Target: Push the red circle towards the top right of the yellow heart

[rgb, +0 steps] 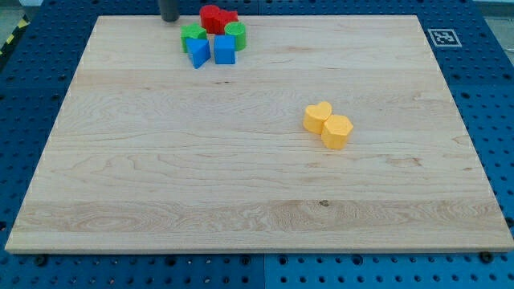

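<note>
The red circle sits at the view's top, left of centre, touching a second red block on its right. The yellow heart lies right of centre, touching a yellow hexagon-like block at its lower right. My tip is at the board's top edge, a short way left of the red circle and above the green block. It touches no block.
Below the red blocks sit a second green block and two blue blocks, all packed together. The wooden board lies on a blue perforated table. A marker tag is at the top right corner.
</note>
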Robot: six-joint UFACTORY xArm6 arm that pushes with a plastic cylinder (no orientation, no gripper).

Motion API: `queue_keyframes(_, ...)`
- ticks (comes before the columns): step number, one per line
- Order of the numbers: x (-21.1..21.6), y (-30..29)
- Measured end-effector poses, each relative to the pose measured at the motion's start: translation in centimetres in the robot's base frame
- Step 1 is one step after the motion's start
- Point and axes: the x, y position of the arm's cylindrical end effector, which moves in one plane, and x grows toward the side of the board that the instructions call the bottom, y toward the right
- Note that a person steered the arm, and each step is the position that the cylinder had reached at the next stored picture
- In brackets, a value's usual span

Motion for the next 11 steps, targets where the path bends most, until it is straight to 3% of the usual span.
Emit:
queue_keyframes(2, 0.2, 9.3)
queue_keyframes(4, 0.2, 15.0)
queue_keyframes(7, 1.8, 19.0)
queue_keyframes(9, 5.0, 20.0)
queue_keyframes(11, 10.9, 25.2)
